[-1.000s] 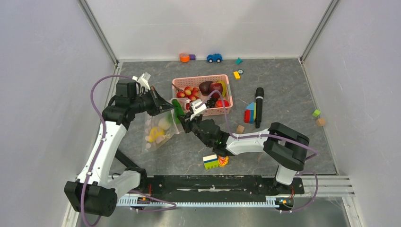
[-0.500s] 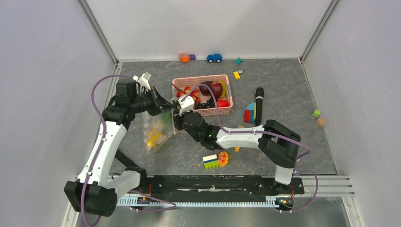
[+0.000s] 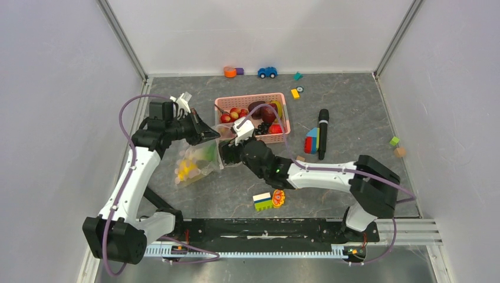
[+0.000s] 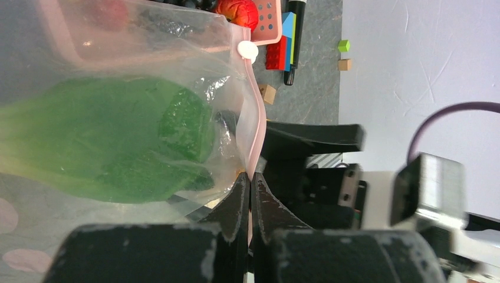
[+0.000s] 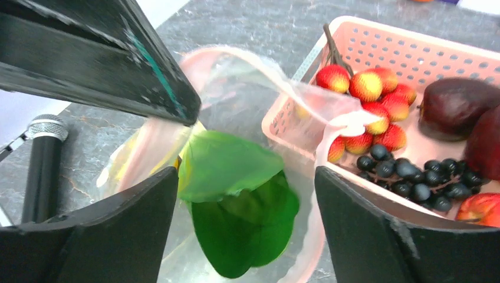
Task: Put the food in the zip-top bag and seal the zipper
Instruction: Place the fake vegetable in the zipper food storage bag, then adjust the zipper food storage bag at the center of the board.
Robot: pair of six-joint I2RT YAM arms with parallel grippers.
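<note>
One bag [image 3: 190,168] lies on the bench [image 3: 354,100], just left of the one basket [image 3: 250,97]. The left hand [image 4: 252,183] is pinched tight on the zipper [image 4: 255,130] at one end of the mouth and holds that edge up. The right hand [image 5: 244,177] stands wide, one finger on each side of the open mouth, gripping nothing.

One bok choy [image 5: 236,206] sits inside the bag just below the mouth. Yellow citrus [image 3: 187,171] lies deeper in; I cannot tell how many pieces. The basket holds at least six strawberries [image 5: 365,85], one bunch of dark berries [image 5: 413,177] and one dark apple [image 5: 451,106], plus more red fruit cut off at the frame edge.

The bag's far lip crosses the basket's near left corner in the right wrist view; I cannot tell whether they touch. Open bench shows between the bag and the arm bases. One block stack [image 3: 262,201] sits just beside the right forearm on its near side. One mic [image 3: 323,132] lies right of the basket, and one car [image 3: 267,72] stands at the far edge. The left arm runs close to the left wall.
</note>
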